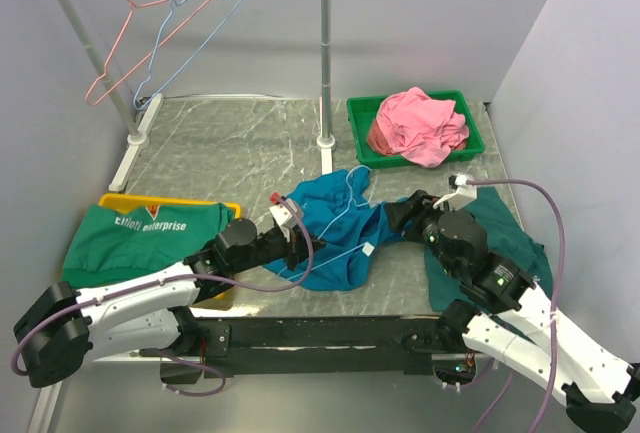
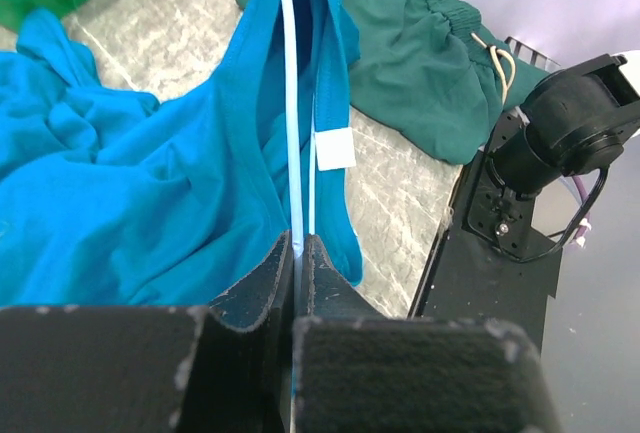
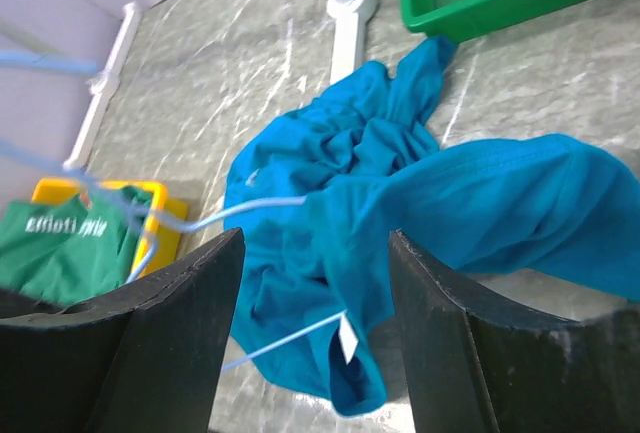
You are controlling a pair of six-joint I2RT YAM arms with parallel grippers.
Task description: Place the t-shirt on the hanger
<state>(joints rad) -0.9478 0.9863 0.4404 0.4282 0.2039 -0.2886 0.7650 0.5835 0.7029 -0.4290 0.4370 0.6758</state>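
Plainly, the left end effector (image 2: 298, 249) is pressed together on the hanger (image 2: 291, 103), its two dark pads meeting on the thin light-blue wire right at their tips. From there the wire runs straight away and passes inside a fold of the t-shirt (image 2: 130, 213), with teal-blue cloth on both sides of it. A small white label (image 2: 335, 150) sits just beside the wire.

The right end effector (image 3: 315, 328) is spread wide with nothing between its two fingers. It points at the t-shirt from the right, close to the cloth's edge.

The t-shirt lies crumpled on the worktop (image 1: 230, 153) near the front middle, between the two arms, with one part drawn out toward the right arm. In the right wrist view, two runs of the hanger wire come out of the cloth on the side toward the left arm. In the top view, a curl of wire shows at the t-shirt's far edge.

A dark green garment (image 2: 420, 63) lies on the right of the worktop, partly under the right arm and just beside the t-shirt. Farther back on the right, a green bin (image 1: 362, 113) holds a pink garment (image 1: 420, 125). At the left front, a yellow bin (image 1: 215, 207) has a green printed shirt (image 1: 140, 238) draped over it.

A rack (image 1: 325, 43) stands along the far left, and a pink-red hanger (image 1: 125, 48) and a second blue hanger (image 1: 205, 33) hang from its bar.
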